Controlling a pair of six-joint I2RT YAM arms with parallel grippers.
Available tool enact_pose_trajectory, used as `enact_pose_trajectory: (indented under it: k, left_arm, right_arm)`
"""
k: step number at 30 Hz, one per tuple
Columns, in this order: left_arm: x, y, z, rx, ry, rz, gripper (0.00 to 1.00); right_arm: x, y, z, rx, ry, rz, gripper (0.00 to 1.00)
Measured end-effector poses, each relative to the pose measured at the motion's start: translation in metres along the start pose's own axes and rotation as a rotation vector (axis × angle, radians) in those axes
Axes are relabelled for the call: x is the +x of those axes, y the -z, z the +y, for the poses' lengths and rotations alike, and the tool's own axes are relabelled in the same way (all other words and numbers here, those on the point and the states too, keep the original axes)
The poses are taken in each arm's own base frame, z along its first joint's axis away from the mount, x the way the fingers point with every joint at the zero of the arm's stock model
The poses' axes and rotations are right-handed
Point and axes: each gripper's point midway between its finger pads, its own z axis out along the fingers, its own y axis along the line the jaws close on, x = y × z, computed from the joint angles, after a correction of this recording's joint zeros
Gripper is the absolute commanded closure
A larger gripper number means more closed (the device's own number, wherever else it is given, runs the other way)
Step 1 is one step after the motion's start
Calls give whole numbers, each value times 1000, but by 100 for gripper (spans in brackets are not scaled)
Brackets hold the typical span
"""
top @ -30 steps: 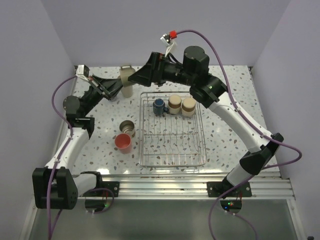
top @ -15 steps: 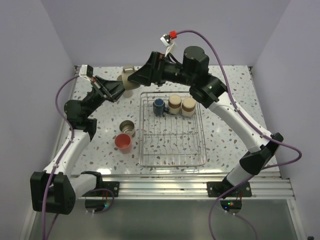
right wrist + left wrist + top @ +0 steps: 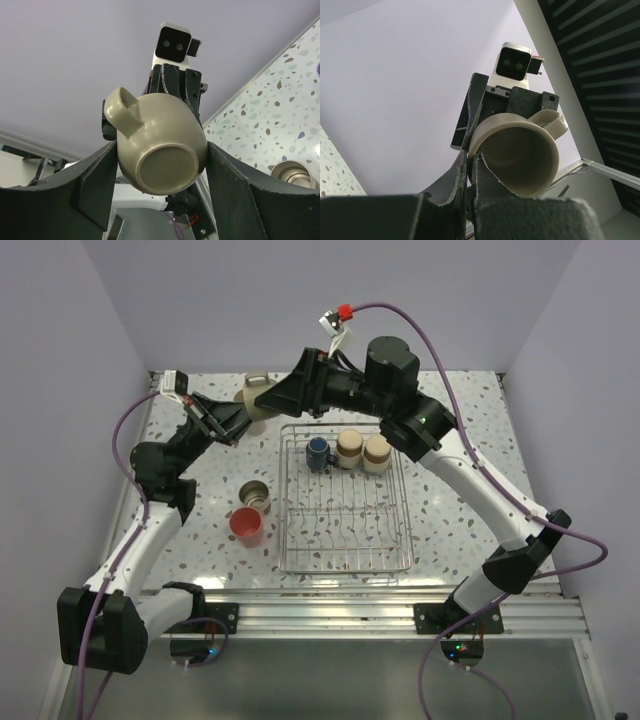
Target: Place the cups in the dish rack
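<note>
Contact comes from both arms at the upper centre-left of the top view, where the beige mug (image 3: 254,392) hangs tilted above the table (image 3: 200,530). The left gripper (image 3: 470,161) is pinched tight on the mug's rim, and the right gripper (image 3: 161,146) is clamped across its body, one finger pressing each side, with the mug's base facing the right wrist camera. At frame centre the dish rack (image 3: 345,562) holds a dark blue mug (image 3: 319,451) and two tan cups (image 3: 349,448) along its upper edge, while a steel cup (image 3: 256,494) and a coral cup (image 3: 247,526) stand on the table just left of it.
</note>
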Motion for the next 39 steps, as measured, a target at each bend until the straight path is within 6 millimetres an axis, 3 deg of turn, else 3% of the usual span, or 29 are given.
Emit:
enact_pose_trajectory:
  k: [4, 6, 7, 8, 13, 18, 23, 26, 29, 35, 39]
  left_arm:
    - [1, -1, 0, 3, 1, -3, 100]
    - [1, -1, 1, 2, 2, -6, 91]
    - [1, -1, 2, 0, 2, -8, 85]
    - [1, 0, 3, -2, 4, -9, 78]
    - [4, 6, 15, -39, -1, -16, 68]
    - [0, 14, 34, -132, -45, -35, 50]
    - [-21, 45, 74, -376, -141, -121, 36]
    - [-39, 66, 96, -585, -217, -193, 32]
    - [-51, 87, 107, -762, -316, -234, 30]
    - [-54, 131, 126, -1000, -441, -239, 27]
    - [-52, 150, 135, -1089, -472, -222, 27]
  right_arm:
    - [0, 1, 1, 8, 1, -8, 83]
    - [0, 1, 0, 15, 0, -11, 90]
    - [0, 0, 0, 18, -1, -10, 100]
    - [1, 0, -1, 23, -3, -8, 100]
    - [10, 0, -7, 59, 0, 17, 100]
    - [12, 8, -15, 136, 27, 33, 100]
    - [-2, 19, -25, 250, 77, -6, 100]
    - [-5, 29, -46, 381, 103, -20, 100]
    - [7, 36, -78, 539, 125, 6, 100]
    - [65, 23, -149, 802, 167, 171, 100]
    - [104, 19, -201, 953, 163, 283, 100]
